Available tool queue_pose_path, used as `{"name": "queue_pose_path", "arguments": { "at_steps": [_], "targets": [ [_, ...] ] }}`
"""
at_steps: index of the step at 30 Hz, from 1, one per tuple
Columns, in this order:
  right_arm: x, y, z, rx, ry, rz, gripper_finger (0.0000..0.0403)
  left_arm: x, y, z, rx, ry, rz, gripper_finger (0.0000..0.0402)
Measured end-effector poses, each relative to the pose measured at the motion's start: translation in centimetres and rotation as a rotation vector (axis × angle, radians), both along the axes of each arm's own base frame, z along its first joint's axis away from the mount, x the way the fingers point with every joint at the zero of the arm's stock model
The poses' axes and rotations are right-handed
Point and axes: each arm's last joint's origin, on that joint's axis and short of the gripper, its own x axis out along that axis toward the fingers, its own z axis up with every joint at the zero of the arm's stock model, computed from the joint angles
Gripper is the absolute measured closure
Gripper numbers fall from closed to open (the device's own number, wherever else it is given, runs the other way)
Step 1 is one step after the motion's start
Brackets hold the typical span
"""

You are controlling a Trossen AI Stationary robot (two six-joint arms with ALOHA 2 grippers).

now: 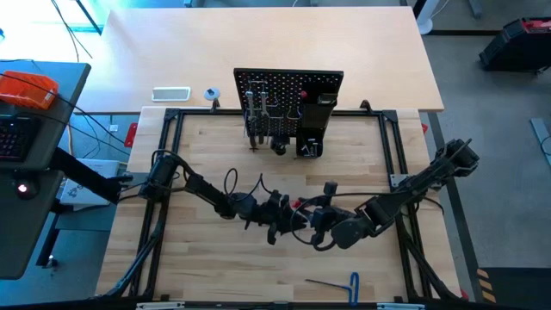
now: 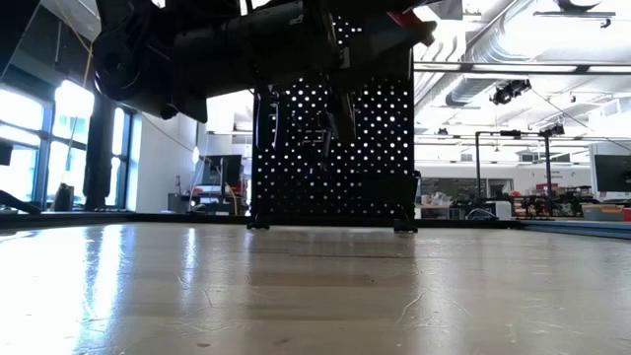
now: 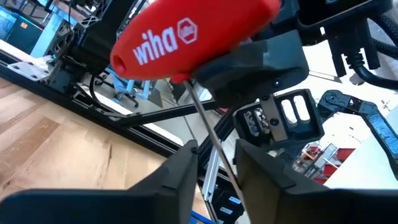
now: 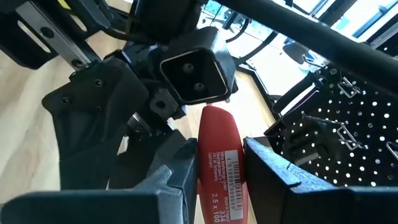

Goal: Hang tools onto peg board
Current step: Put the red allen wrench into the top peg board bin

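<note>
Above the middle of the table my right gripper (image 4: 217, 149) is shut on a red T-handled hex key (image 3: 186, 37). Its thin metal shaft (image 3: 208, 134) runs from the handle down between the fingers of my left gripper (image 3: 216, 152). Those fingers stand open a little wider than the shaft, one on each side; whether either touches it I cannot tell. The two grippers meet tip to tip (image 1: 297, 215). The peg board (image 1: 288, 95) stands upright at the table's far side, with several tools hanging on it. My right gripper pinches the hex key's red handle (image 4: 219, 180) between its two fingers, which lie along the handle. The handle's free end (image 4: 214, 118) sticks out past the fingertips toward my left gripper. The tool is lifted clear of the table.
A blue-handled hex key (image 1: 344, 280) lies near the table's front edge. A black box-shaped holder (image 1: 317, 120) sits on the peg board's right part. A black frame (image 1: 172, 155) borders the wooden table. Bare wood lies between the grippers and the peg board (image 2: 335, 148).
</note>
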Motion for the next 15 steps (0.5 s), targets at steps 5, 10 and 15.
{"name": "queue_pose_path", "arguments": {
  "at_steps": [5,10,15],
  "targets": [
    [-0.2,-0.2,-0.3,0.006,0.019,-0.025,0.0305,0.1,0.5,0.0,0.001,0.002,0.012,0.0326],
    [-0.4,-0.3,-0.6,0.013,0.041,-0.044,0.0305,0.3,1.2,-0.2,0.002,0.017,0.040,0.0327],
    [-0.5,-0.4,-0.7,-0.003,0.053,-0.049,0.0305,0.5,1.7,-0.5,0.019,0.050,0.051,0.0328]
  ]
}}
